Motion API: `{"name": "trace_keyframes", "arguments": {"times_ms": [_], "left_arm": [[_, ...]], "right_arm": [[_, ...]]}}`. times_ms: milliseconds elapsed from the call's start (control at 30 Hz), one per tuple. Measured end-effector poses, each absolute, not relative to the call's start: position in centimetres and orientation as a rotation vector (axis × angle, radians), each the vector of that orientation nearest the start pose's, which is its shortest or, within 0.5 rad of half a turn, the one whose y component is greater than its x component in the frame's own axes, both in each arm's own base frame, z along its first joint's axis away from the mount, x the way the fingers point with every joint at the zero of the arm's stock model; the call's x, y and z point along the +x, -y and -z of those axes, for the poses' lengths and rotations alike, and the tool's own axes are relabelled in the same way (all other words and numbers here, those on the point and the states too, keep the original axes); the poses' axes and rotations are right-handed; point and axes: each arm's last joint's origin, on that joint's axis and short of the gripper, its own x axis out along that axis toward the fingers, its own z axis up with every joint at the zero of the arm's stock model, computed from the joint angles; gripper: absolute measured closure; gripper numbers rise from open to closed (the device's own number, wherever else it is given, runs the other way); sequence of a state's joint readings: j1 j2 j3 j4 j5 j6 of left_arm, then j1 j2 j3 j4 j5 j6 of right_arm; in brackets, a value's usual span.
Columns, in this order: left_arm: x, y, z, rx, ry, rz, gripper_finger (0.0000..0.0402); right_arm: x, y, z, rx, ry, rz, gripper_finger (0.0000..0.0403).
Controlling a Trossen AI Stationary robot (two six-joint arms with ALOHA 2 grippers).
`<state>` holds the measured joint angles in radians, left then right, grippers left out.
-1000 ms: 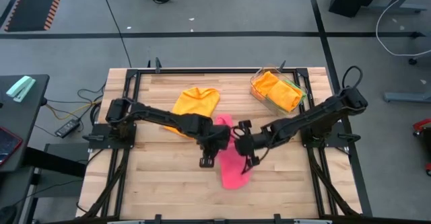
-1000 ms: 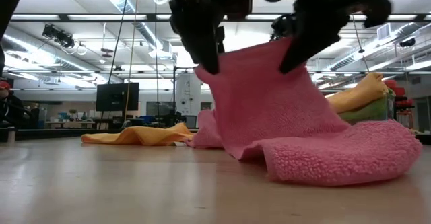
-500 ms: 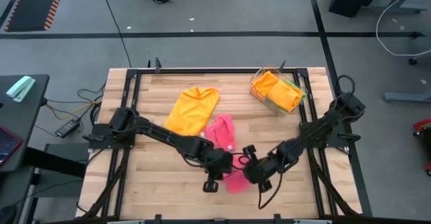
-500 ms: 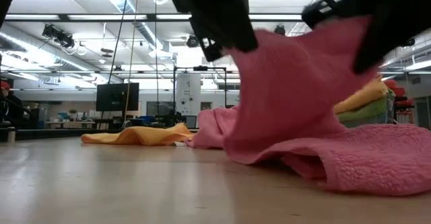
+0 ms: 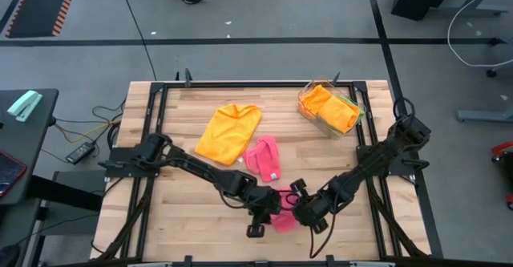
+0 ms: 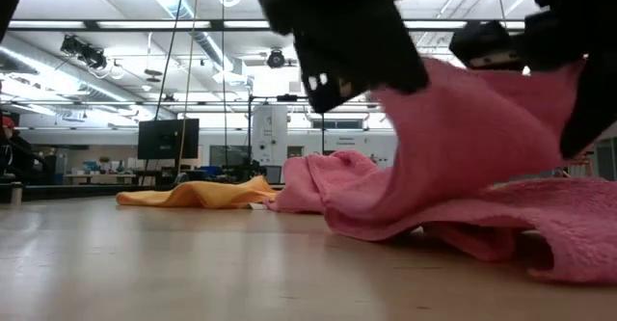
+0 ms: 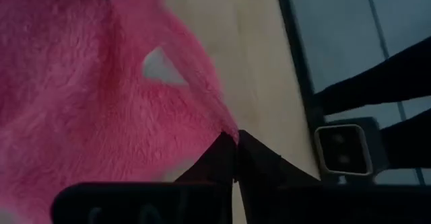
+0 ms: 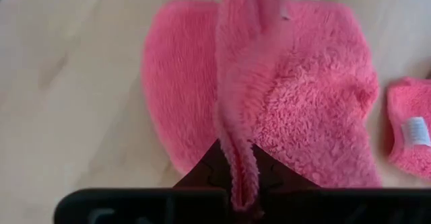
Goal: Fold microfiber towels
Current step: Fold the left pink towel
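Pulled further toward near edge since a second ago: one pink towel (image 5: 282,219), dragged by both grippers from mid-table down to near-centre; another pink towel left behind near table middle. Now two separate pink towels visible in high view, far patch beside orange towel (image 5: 228,132), near patch under the grippers. Near towel raised off wood at the near end, draped down to table in low view, rest lying flat and bunched. Small white label (image 8: 415,130) on far towel corner in right wrist view, text unreadable.

Left gripper (image 5: 262,216) at near-centre, just left of near pink patch, fingers together, pinching a thin towel edge (image 7: 202,89) in wrist view. Right gripper (image 5: 303,212) just right of same patch, fingers together clamped on a folded ridge of pink towel running up between them. Grippers close together, towel edge held between the two.

Orange towel spread flat, far-left of centre, well apart from grippers. Clear plastic tray (image 5: 309,111) at far right corner, holding folded orange, yellow and green towels (image 5: 333,111). Wooden table (image 5: 184,211) bare at near left. Room beyond in low view: dark monitor (image 6: 168,138), ceiling lights, no readable writing.
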<state>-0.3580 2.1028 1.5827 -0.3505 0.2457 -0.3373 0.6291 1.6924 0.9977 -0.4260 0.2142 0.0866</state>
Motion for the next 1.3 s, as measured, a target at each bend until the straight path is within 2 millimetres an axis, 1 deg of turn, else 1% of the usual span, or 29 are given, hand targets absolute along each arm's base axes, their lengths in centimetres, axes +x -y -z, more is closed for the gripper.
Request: {"name": "trace_keyframes", "arguments": {"times_ms": [100,167,233,333,400,467,533,600,667,733,833,933,967,1033,1133,1233,1300], "left_arm": [[43.1,16.8,-18.2,-0.266,-0.948,0.402,0.0387],[43.3,16.8,-18.1,-0.275,-0.929,0.402,0.0372],[43.4,16.9,-18.2,-0.279,-0.915,0.407,0.0343],[43.3,16.6,-18.5,-0.324,-0.945,0.406,0.0288],[43.1,16.2,-19.3,-0.356,-0.952,0.446,0.0254],[43.0,15.5,-20.2,-0.366,-0.942,0.448,0.0230],[43.0,14.7,-20.4,-0.357,-0.952,0.397,0.0215],[43.0,13.9,-19.9,-0.339,-0.985,0.313,0.0209],[43.0,13.4,-19.4,-0.330,-1.005,0.273,0.0209],[43.4,13.0,-18.9,-0.343,-1.010,0.237,0.0212],[43.7,12.5,-18.3,-0.400,-1.023,0.192,0.0213],[43.8,12.0,-18.1,-0.458,-1.036,0.173,0.0203],[43.9,11.9,-18.0,-0.471,-1.037,0.169,0.0199],[44.0,11.8,-17.6,-0.475,-1.047,0.164,0.0191],[44.0,11.9,-16.9,-0.473,-1.070,0.159,0.0185],[43.7,12.4,-16.4,-0.464,-1.104,0.154,0.0187],[44.0,12.5,-15.9,-0.455,-1.088,0.146,0.0192]], "right_arm": [[25.8,-17.7,-16.0,-0.412,-1.083,-0.327,0.0385],[25.6,-17.4,-15.6,-0.401,-1.111,-0.345,0.0375],[25.3,-17.1,-15.3,-0.397,-1.156,-0.376,0.0358],[25.2,-17.2,-15.3,-0.405,-1.173,-0.403,0.0319],[25.2,-17.2,-15.4,-0.419,-1.183,-0.413,0.0291],[25.2,-17.3,-15.9,-0.431,-1.199,-0.434,0.0264],[25.3,-17.1,-16.5,-0.447,-1.235,-0.432,0.0241],[25.0,-16.9,-17.4,-0.449,-1.279,-0.423,0.0223],[24.8,-16.8,-18.5,-0.415,-1.295,-0.412,0.0212],[24.3,-16.6,-19.4,-0.386,-1.321,-0.409,0.0205],[23.6,-16.1,-20.9,-0.315,-1.317,-0.378,0.0203],[23.7,-15.5,-22.4,-0.220,-1.220,-0.303,0.0205],[23.9,-15.3,-22.6,-0.191,-1.178,-0.271,0.0206],[24.4,-14.4,-22.1,-0.133,-1.121,-0.211,0.0206],[25.2,-12.9,-20.3,-0.019,-1.077,-0.146,0.0203],[25.7,-11.6,-18.7,0.082,-1.029,-0.123,0.0200],[25.7,-11.0,-17.9,0.105,-1.005,-0.114,0.0199]]}}
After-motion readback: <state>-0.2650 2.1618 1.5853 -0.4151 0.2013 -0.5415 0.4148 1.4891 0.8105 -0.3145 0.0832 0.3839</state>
